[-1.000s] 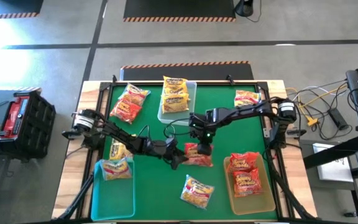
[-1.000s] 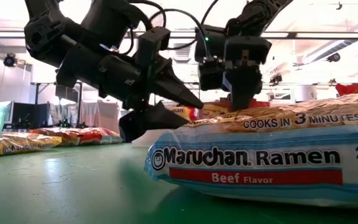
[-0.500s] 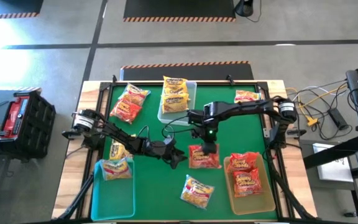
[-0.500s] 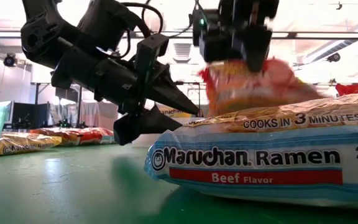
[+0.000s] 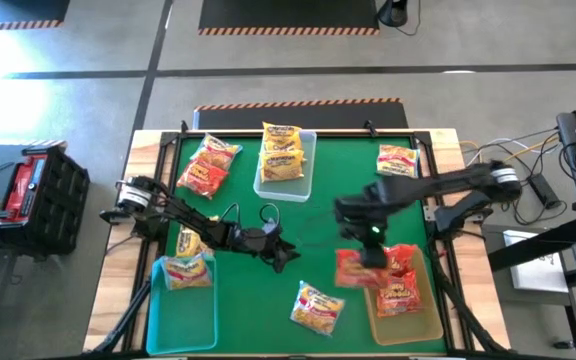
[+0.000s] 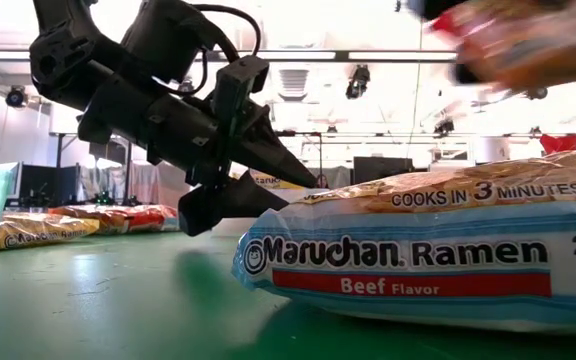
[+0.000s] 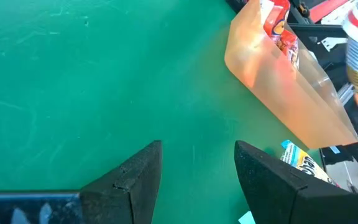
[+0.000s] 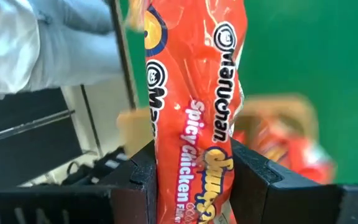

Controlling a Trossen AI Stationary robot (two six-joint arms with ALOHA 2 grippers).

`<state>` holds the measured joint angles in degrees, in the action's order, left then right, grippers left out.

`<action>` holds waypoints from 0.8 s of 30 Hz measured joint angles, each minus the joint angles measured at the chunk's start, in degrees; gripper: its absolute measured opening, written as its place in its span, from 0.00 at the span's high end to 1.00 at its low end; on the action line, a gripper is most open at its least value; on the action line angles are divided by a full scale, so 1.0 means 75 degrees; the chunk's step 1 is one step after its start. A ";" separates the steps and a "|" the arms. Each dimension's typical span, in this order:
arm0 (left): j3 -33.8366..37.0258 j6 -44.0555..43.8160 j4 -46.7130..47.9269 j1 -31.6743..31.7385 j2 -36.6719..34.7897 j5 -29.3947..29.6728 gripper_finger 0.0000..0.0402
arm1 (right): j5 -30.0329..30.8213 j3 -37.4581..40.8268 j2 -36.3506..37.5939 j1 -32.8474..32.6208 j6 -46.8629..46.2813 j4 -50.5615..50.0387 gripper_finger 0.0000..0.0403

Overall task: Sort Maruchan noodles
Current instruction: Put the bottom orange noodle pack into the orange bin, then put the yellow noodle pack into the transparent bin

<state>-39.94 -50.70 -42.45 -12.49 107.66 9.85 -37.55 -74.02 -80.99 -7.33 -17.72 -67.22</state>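
My right gripper (image 5: 364, 252) is shut on a red Maruchan packet (image 5: 354, 270) and holds it in the air at the left rim of the orange bin (image 5: 433, 322). That packet shows blurred at the top of the low view (image 6: 528, 40). My left gripper (image 5: 288, 256) hovers open near the table's middle, low over bare green mat, with nothing between its fingers (image 7: 138, 180). A yellow and pale-blue beef packet (image 5: 316, 306) lies flat near the front edge. More packets lie in the three bins and on the mat at the back. My right gripper pinches the red packet between its two fingers (image 8: 138, 171), which stand on either side of it at its near part (image 8: 194, 180). The fingers slant down from above. The packet stretches out past the fingertips, lifted clear of the mat.
The orange bin holds red packets (image 5: 396, 290). A blue bin (image 5: 158, 310) at front left holds one packet. A clear bin (image 5: 303, 185) at the back holds yellow packets. Red packets (image 5: 208, 165) lie at back left, and one packet (image 5: 396, 158) at back right.
My right gripper has risen from the middle of the mat with the red packet and swung toward the table's right and near edge, up to the orange bin. The packet, lying on the mat a second ago, is now lifted clear.
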 joint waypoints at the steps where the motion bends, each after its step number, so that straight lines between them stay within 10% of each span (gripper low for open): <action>1: 0.0000 -0.0003 -0.0026 -0.0016 0.0000 0.0013 0.54 | -0.0031 0.0190 0.0250 -0.0242 -0.0351 0.0040 0.68; 10: -0.0023 -0.0119 -0.0239 -0.0328 0.0000 0.0256 0.54 | 0.0430 0.1563 0.1722 -0.2274 -0.2930 0.0612 0.68; 24: -0.0651 -0.0337 -0.0327 -0.1199 0.0006 0.0417 0.54 | 0.1708 0.1800 0.2108 -0.3019 -0.3687 0.1094 0.68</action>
<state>-44.83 -53.22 -44.91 -21.48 107.70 12.97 -24.73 -60.52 -65.18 -29.97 -45.37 -59.02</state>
